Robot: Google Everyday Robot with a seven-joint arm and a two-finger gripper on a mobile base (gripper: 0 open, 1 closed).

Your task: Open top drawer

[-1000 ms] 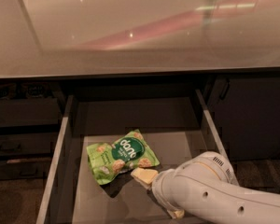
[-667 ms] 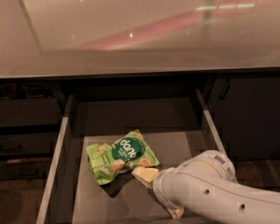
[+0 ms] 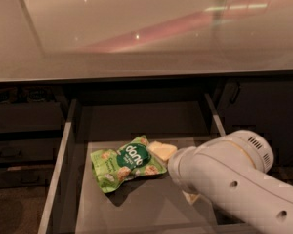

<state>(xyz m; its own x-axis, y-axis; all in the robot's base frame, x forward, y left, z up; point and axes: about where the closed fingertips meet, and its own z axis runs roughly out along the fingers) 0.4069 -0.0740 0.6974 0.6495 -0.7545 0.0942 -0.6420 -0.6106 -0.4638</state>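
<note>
The top drawer [image 3: 57,172] stands pulled out below the counter. Its pale grey sides and flat floor show, while its front lies below the picture's edge. Inside it lies a green snack bag [image 3: 126,164], a little left of the middle. My white arm [image 3: 234,184] reaches in from the lower right, over the drawer's right half. At its end, the pale yellowish gripper [image 3: 162,151] sits just right of the bag's upper edge, close to it or touching it.
A glossy countertop [image 3: 136,33] overhangs the drawer's back. Narrower dark drawers [image 3: 19,150] stack at the left. A dark cabinet door [image 3: 268,116] with a slanted handle [image 3: 233,92] is at the right.
My arm has risen and shifted towards the back right, carrying the gripper from the bag's lower right corner up to its upper right edge. Drawer and bag have stayed put.
</note>
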